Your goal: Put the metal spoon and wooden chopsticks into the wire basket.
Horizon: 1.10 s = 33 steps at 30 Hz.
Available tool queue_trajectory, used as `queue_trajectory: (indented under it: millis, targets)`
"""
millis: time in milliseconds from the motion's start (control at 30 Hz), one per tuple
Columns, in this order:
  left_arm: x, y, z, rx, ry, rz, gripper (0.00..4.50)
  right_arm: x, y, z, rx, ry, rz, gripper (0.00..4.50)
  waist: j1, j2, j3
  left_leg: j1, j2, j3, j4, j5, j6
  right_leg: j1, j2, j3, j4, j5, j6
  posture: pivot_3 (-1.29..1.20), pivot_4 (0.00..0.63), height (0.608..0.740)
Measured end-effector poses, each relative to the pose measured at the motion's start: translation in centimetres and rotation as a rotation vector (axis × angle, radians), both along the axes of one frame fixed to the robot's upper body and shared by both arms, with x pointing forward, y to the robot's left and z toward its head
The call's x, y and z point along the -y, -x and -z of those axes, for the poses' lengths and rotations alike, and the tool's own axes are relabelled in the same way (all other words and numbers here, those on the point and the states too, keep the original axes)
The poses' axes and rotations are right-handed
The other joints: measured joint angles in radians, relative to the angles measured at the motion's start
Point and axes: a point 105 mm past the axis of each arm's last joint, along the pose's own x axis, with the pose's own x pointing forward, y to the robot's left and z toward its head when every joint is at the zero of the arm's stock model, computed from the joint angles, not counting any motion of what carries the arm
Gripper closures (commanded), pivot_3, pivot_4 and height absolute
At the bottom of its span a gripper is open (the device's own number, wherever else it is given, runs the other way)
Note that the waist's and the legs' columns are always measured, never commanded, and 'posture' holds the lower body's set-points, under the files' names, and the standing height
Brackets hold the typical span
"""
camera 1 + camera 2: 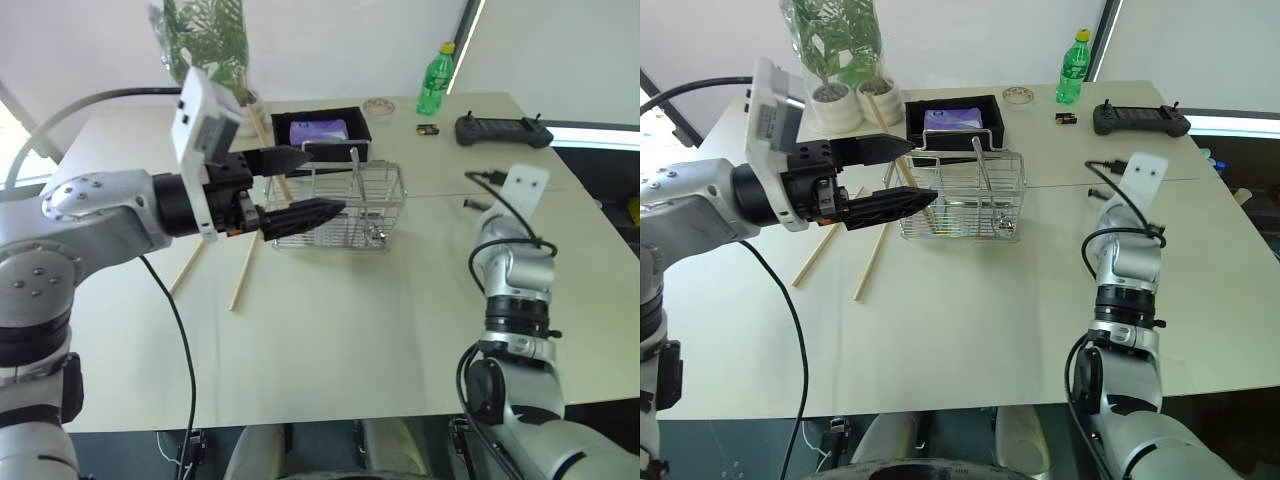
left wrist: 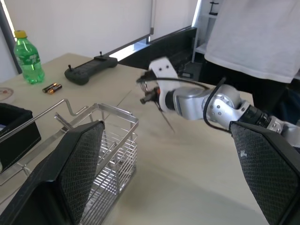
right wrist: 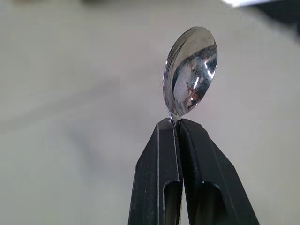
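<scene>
My right gripper (image 3: 177, 123) is shut on the metal spoon (image 3: 190, 70), pinching it just below its shiny bowl, above the bare tabletop at the right. The wire basket (image 1: 385, 170) stands mid-table with one pale stick (image 1: 354, 168) leaning upright inside it. My left gripper (image 1: 328, 181) hangs open and empty just left of the basket, well above its rim. Two wooden chopsticks (image 1: 243, 270) (image 1: 188, 268) lie on the table below that gripper. The third (image 1: 262, 130) is the one in the basket, slanted behind its fingers.
A black tray (image 1: 355, 118) with a purple pack sits right behind the basket. At the far edge are potted plants (image 1: 210, 40), a tape roll (image 1: 379, 104), a green bottle (image 1: 434, 80), a battery (image 1: 428, 129) and a black controller (image 1: 503, 130). A person in white (image 2: 253, 33) stands beyond the table.
</scene>
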Motion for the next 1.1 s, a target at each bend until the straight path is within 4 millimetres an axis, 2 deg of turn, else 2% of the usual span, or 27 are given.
queue_trajectory:
  millis: [67, 100, 167, 200, 267, 400, 533, 633, 833, 967, 1100]
  targets:
    - [-0.3, -0.1, 0.3, -0.009, -0.010, -0.014, 0.00, -0.8, -0.5, -5.5, 0.175, 0.068, -0.105, 4.45, -0.001, 0.000, 0.000, 0.000, 0.001, 0.000, -0.001, 0.000, 0.000, -0.001, 0.001, 0.000, 0.000, 0.000, 0.001, 0.00, 0.150, 0.714]
    - [-0.5, -0.1, 0.3, -0.010, -0.011, -0.020, 0.00, -1.5, -0.4, -7.6, 0.246, 0.081, -0.152, 4.45, 0.000, 0.000, 0.000, 0.001, 0.001, 0.000, -0.002, 0.000, 0.000, -0.001, 0.001, 0.000, 0.000, 0.000, 0.001, 0.00, 0.150, 0.714]
    - [-0.9, -0.1, 0.1, -0.001, -0.007, -0.035, 0.00, -4.3, -0.4, -11.1, 0.374, 0.044, -0.329, 4.45, -0.001, -0.001, 0.000, 0.002, 0.002, -0.001, -0.003, 0.000, 0.000, 0.000, 0.002, 0.000, 0.000, 0.000, 0.001, 0.00, 0.150, 0.714]
    - [-1.1, -0.1, 0.1, 0.001, -0.009, -0.045, 0.00, -6.1, -0.4, -12.4, 0.424, 0.013, -0.436, 4.45, -0.001, -0.001, 0.000, 0.003, 0.002, -0.001, -0.004, 0.000, 0.000, 0.000, 0.002, 0.000, 0.000, 0.000, 0.001, 0.00, 0.150, 0.714]
    - [-1.5, -0.1, 0.4, -0.008, -0.015, -0.062, 0.00, -8.9, -0.3, -13.5, 0.467, -0.045, -0.600, 4.45, 0.002, -0.001, 0.000, 0.003, 0.003, -0.001, -0.005, 0.000, 0.000, 0.000, 0.002, 0.000, 0.001, 0.000, 0.001, 0.00, 0.150, 0.714]
    - [-2.5, 0.0, 0.5, -0.012, -0.036, -0.100, 0.00, -13.0, 0.0, -13.7, 0.474, -0.135, -0.828, 4.45, 0.007, -0.002, 0.000, 0.002, 0.002, -0.001, -0.005, 0.000, 0.000, 0.000, 0.001, 0.000, 0.000, 0.000, 0.001, 0.00, 0.150, 0.714]
    - [-2.8, 0.5, 0.6, -0.010, -0.056, -0.106, 0.00, -17.1, 1.4, -13.6, 0.474, -0.092, -1.024, 4.45, 0.009, -0.002, 0.000, 0.001, 0.001, -0.001, -0.005, 0.000, 0.000, -0.001, 0.001, -0.001, -0.001, 0.000, 0.001, 0.00, 0.150, 0.714]
    - [-2.8, 0.6, 0.5, -0.010, -0.064, -0.111, 0.00, -19.3, 2.4, -12.1, 0.455, -0.070, -1.131, 4.45, 0.009, -0.003, 0.000, 0.001, 0.001, -0.002, -0.005, 0.000, 0.000, -0.001, 0.001, -0.001, 0.000, 0.000, 0.001, 0.00, 0.150, 0.714]
    - [-2.7, 0.7, 0.4, -0.007, -0.065, -0.106, 0.00, -20.3, 3.3, -9.7, 0.465, -0.020, -1.209, 4.45, 0.008, -0.003, 0.000, 0.001, 0.001, -0.002, -0.005, 0.001, -0.002, -0.001, 0.001, -0.001, 0.000, 0.000, 0.001, 0.00, 0.150, 0.714]
    - [-2.5, 0.9, -0.2, 0.013, -0.065, -0.093, 0.00, -19.9, 2.9, -9.5, 0.523, 0.064, -1.158, 4.45, 0.005, -0.003, 0.000, 0.002, 0.001, -0.002, -0.005, 0.001, -0.002, -0.001, 0.001, -0.001, 0.000, 0.001, 0.001, 0.00, 0.150, 0.714]
    - [-2.5, 0.9, -0.2, 0.011, -0.067, -0.090, 0.00, -19.3, 1.8, -8.7, 0.526, 0.071, -1.082, 4.45, 0.003, -0.003, 0.000, 0.002, 0.001, -0.002, -0.005, 0.001, -0.003, -0.001, 0.001, -0.001, 0.001, 0.001, 0.001, 0.00, 0.150, 0.714]
